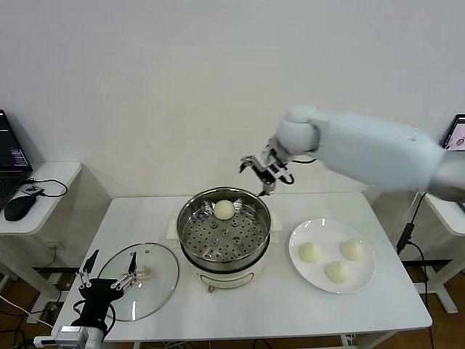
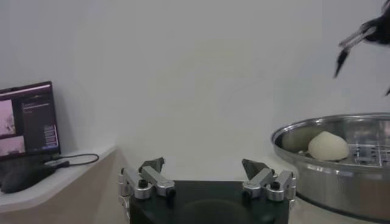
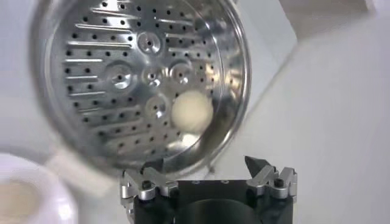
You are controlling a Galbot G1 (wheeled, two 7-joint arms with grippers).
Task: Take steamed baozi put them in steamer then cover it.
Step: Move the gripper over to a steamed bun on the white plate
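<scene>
The head view looks down from the tabletop's [image 1: 378,305] near edge. The left wrist view looks level across; the right wrist view looks down, close. All share the steamer [image 1: 225,229].

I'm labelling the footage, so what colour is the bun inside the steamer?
Cream-white, smooth and plain; the bun shows best in the right wrist view.

On the surface [image 1: 392,305], the steamer [image 1: 225,231] sits centre, one baozi [image 1: 224,209] at its twelve o'clock; plate [image 1: 332,255] with three baozi [image 1: 336,271] at my three, cover [image 1: 143,280] at eight.
</scene>
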